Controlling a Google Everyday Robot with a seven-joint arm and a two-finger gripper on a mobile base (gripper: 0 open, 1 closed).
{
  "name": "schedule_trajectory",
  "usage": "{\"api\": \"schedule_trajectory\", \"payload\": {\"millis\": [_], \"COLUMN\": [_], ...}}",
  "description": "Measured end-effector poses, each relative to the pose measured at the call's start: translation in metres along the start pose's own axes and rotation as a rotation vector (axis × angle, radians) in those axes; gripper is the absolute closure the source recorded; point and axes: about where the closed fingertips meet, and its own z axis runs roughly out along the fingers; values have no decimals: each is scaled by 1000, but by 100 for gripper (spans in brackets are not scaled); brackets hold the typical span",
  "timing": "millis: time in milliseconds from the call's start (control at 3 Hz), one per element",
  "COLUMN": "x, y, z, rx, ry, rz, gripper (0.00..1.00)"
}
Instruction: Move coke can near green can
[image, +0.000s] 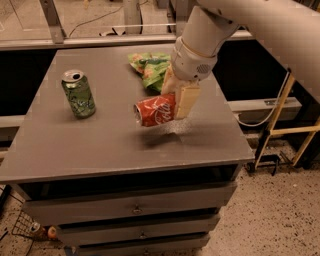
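Note:
The red coke can (154, 110) lies sideways in the air a little above the grey table (100, 145), its silver top pointing left and a shadow under it. My gripper (176, 100) is shut on the can's right end, one cream finger (186, 100) across its front. The green can (78, 93) stands upright at the table's left side, apart from the coke can by roughly one can's length.
A wrinkly green snack bag (149, 67) lies at the back of the table, just behind my gripper. The table has drawers below its front edge. A wooden frame (295, 125) stands on the floor to the right.

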Motion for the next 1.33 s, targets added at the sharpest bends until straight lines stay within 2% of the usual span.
{"api": "schedule_trajectory", "payload": {"millis": [667, 1333], "x": [-50, -92], "y": [-44, -79], "z": [4, 32], "rx": [44, 38], "ry": [10, 35], "rz": [-139, -221], "gripper": [100, 100]}}
